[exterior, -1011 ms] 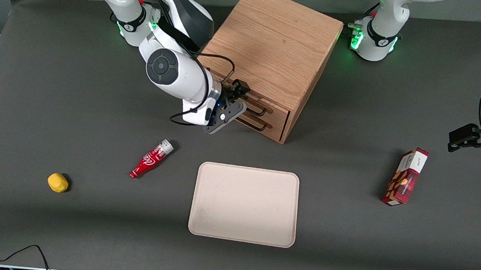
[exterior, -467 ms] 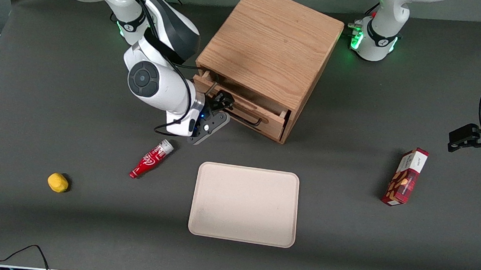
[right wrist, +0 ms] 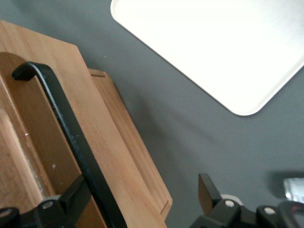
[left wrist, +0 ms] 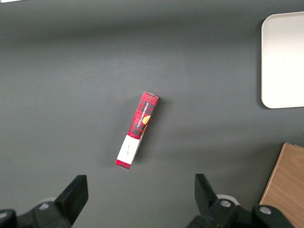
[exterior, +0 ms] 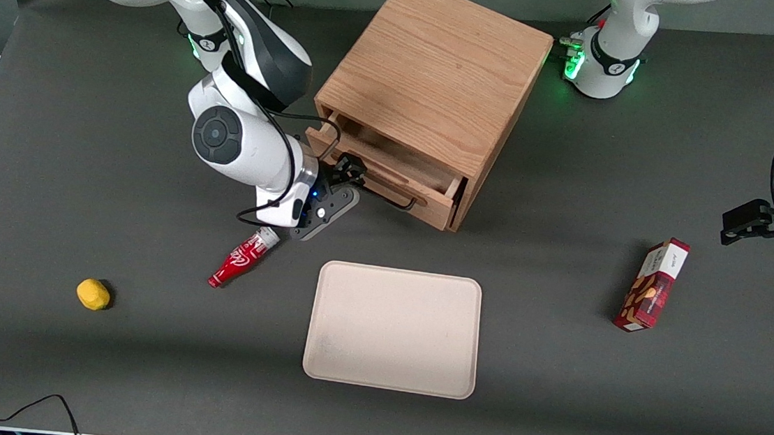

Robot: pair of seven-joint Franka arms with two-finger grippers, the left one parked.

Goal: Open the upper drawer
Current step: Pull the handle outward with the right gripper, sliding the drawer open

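The oak cabinet [exterior: 435,67] stands at the back of the table. Its upper drawer [exterior: 390,176] is pulled part way out toward the front camera, with its hollow inside showing. The drawer's thin black bar handle [exterior: 399,201] runs along its front; in the right wrist view the handle [right wrist: 71,128] crosses the drawer front [right wrist: 109,156]. My right gripper [exterior: 351,172] is at the end of the handle toward the working arm. The gripper [right wrist: 141,186] is open, its fingers wide apart. The bar lies right against one finger [right wrist: 76,192]. The drawer hides the lower drawer.
A cream tray [exterior: 393,329] lies nearer the front camera than the cabinet. A red bottle [exterior: 243,257] lies just below my wrist, and a yellow lump [exterior: 93,294] lies toward the working arm's end. A red snack box [exterior: 654,286] stands toward the parked arm's end.
My gripper has moved toward the front camera and the working arm's end, drawing the upper drawer out of the cabinet. The drawer went from shut to open by a hand's width.
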